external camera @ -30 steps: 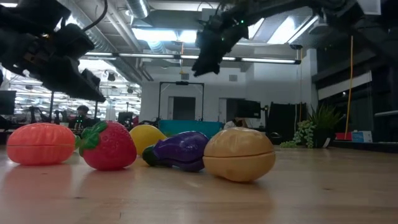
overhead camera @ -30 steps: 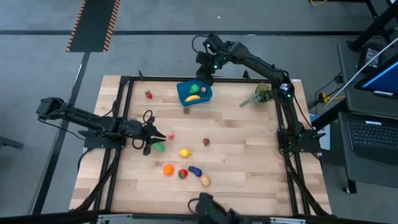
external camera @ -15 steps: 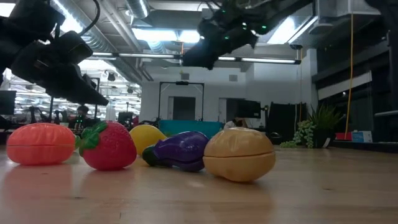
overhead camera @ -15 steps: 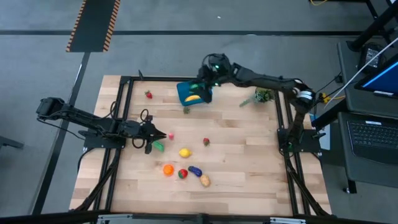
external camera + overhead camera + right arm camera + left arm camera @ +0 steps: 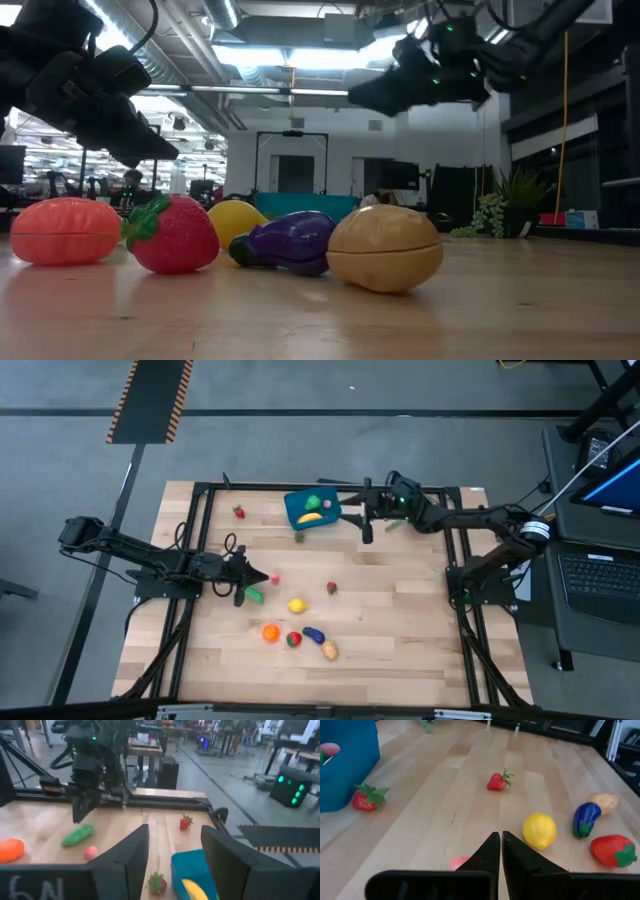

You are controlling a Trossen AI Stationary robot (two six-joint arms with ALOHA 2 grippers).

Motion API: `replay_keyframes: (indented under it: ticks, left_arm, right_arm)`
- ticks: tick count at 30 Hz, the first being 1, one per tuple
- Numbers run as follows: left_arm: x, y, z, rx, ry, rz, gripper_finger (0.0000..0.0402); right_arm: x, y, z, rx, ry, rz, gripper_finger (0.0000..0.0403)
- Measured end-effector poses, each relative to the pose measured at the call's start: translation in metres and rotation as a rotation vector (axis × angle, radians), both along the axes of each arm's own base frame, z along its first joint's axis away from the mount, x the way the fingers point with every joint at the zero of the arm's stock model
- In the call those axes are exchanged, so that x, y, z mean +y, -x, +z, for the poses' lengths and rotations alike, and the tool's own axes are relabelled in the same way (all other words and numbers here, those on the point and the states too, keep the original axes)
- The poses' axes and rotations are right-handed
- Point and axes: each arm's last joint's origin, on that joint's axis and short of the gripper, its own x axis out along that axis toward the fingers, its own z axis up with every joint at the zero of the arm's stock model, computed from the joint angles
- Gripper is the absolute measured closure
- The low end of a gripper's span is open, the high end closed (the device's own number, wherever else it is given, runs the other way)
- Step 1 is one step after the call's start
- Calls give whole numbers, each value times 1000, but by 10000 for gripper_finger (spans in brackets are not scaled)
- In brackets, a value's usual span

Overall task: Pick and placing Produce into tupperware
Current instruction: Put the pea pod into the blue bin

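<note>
- The left gripper (image 5: 247,576) sits at about nine o'clock on the table (image 5: 400,660), its fingers pinched fully together with nothing between them – the left wrist view shows the two tips touching over bare wood.
- Just beside those tips lie a small pink piece (image 5: 274,578) and a green cucumber (image 5: 256,596); neither is held. Judging by this, the grab has closed on air, so the jaws should open again and come down squarely astride one piece before pinching.
- Toward six o'clock sit the lemon (image 5: 296,605), orange (image 5: 270,631), a strawberry (image 5: 293,639), the eggplant (image 5: 314,634) and the potato (image 5: 329,651), near each other.
- The blue box (image 5: 312,509) stands at twelve o'clock, already holding a banana and a green piece; one strawberry (image 5: 299,536) rests just beside its wall.
- The right gripper (image 5: 366,518) hovers just right of the box, jaws partly apart and empty.
</note>
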Motion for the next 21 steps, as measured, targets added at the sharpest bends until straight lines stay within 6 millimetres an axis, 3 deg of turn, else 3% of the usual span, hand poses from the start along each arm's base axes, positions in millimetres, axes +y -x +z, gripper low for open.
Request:
replay_keyframes:
  ticks: [8,21]
  left_arm:
    - [0,-2,6,-71,8,13,399]
    - [0,-2,7,-71,-45,-3,367]
  right_arm:
    - [7,13,-24,23,60,3,220]
    - [7,14,-24,21,63,-1,220]
